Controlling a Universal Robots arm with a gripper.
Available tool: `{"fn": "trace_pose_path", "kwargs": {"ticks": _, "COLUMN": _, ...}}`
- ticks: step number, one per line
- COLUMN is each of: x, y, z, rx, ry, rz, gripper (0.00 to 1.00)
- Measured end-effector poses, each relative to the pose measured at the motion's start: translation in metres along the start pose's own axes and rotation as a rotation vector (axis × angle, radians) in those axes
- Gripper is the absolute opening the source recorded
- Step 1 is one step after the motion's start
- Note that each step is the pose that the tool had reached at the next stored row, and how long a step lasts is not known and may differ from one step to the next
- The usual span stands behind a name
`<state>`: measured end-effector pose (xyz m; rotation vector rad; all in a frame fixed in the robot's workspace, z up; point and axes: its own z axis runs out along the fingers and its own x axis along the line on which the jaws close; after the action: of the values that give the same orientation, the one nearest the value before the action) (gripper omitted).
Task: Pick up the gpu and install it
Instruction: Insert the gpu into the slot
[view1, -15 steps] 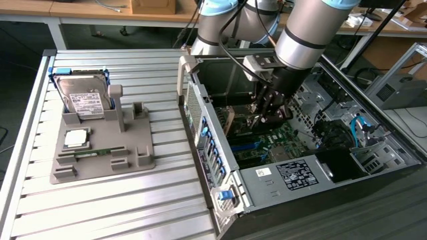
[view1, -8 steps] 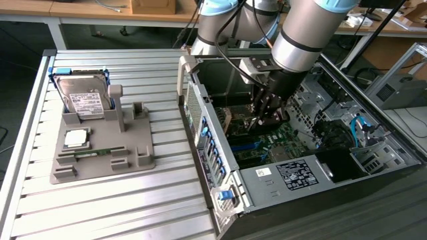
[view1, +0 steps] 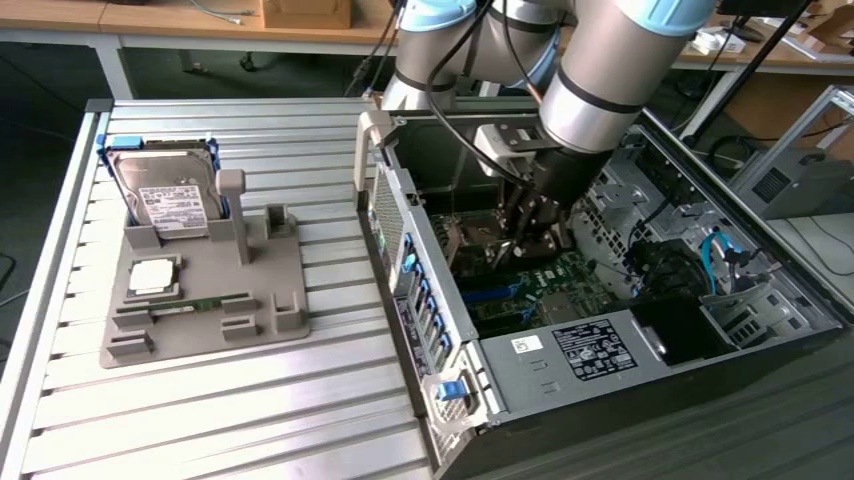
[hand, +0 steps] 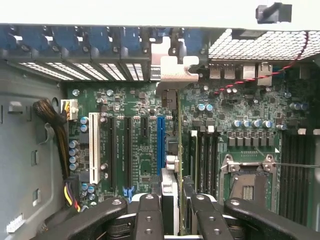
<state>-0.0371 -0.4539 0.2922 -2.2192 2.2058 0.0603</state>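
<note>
We find the gripper (hand: 172, 212) jaws clamped on the gpu (hand: 178, 135), held edge-on between them over the motherboard (hand: 145, 170). If its connector lands beside the blue slot (hand: 160, 145), pressing may damage contacts.

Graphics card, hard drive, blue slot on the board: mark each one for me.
graphics card (hand: 178, 135), wrist view, on its thin edge, seen end-on over the board.
hard drive (view1: 168, 200), exterior view, on its white label.
blue slot (hand: 160, 145), wrist view, midway along its length.
</note>
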Motion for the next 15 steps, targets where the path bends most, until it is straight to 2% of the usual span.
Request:
{"fn": "trace_pose_path", "kwargs": {"ticks": 6, "x": 0.0030, "y": 0.0059, "z": 0.0018, "rx": 0.0000, "ry": -0.0001, "rz": 0.000, "gripper": 0.27}}
{"fn": "trace_pose_path", "kwargs": {"ticks": 15, "x": 0.0070, "y": 0.0095, "z": 0.0060, "rx": 0.0000, "ry": -0.0001, "rz": 0.000, "gripper": 0.27}}
